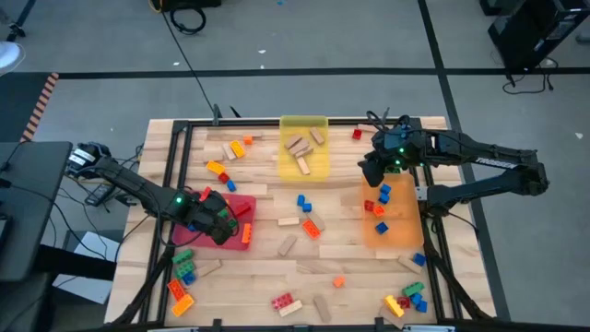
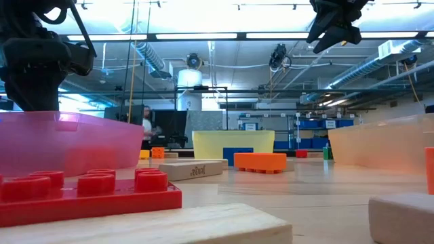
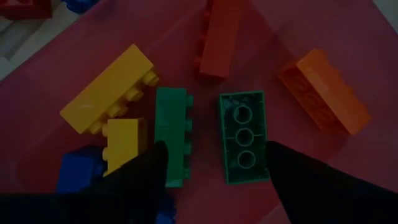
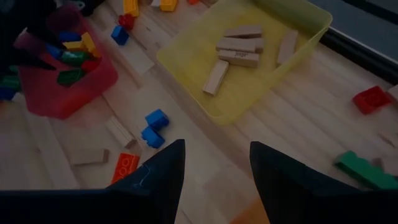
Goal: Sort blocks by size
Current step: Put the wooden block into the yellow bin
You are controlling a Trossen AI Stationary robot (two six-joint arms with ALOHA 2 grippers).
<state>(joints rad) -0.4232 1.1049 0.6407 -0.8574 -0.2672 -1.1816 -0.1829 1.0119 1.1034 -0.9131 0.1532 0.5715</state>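
High view — left tool (image 1: 219, 224) over red tray (image 1: 241, 208), contents hidden.

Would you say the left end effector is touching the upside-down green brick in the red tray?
Apart. In the left wrist view, red tray shows between the left finger and the brick.
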